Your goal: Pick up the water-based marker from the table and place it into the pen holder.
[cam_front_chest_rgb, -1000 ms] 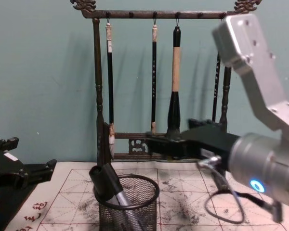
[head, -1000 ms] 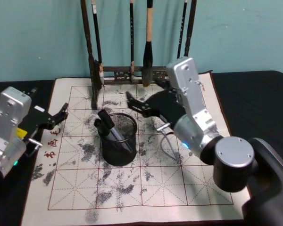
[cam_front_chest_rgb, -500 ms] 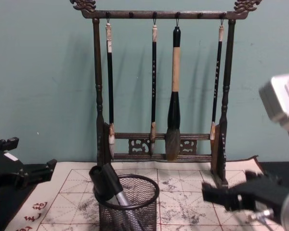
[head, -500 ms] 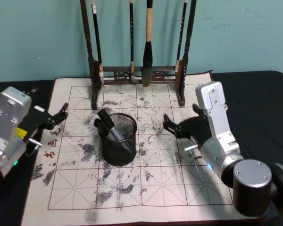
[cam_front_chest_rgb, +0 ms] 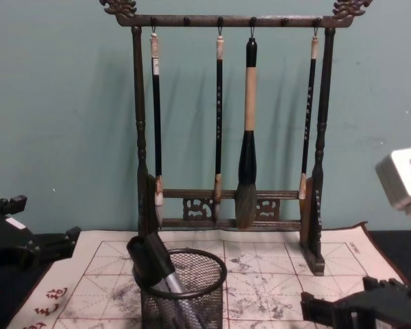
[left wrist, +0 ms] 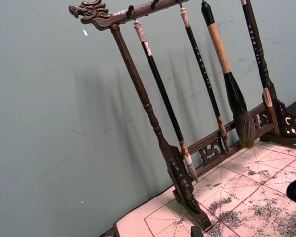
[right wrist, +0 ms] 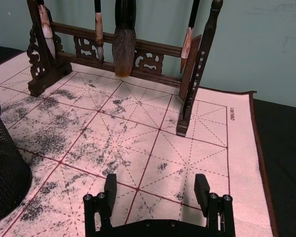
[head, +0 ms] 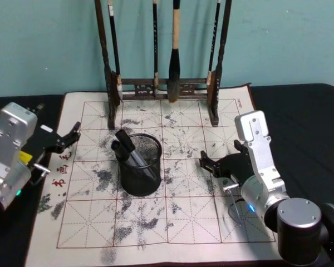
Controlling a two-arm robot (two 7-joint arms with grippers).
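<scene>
Both jaws of the right gripper stand apart and empty; it has drawn back from the pen holder. The water-based marker leans inside, well to the left of them, so placing looks finished. The left gripper stays parked, jaws apart.

A black table is covered across its middle by a pale calligraphy practice mat, which is ruled with a red grid, smudged with grey ink stains and edged in dark brown. Red characters are printed along the mat's left margin. At the mat's far edge a dark wooden brush rack is stood, with several brushes hung from it. A round black wire-mesh pen holder is set on the mat left of centre, well apart from the rack.
</scene>
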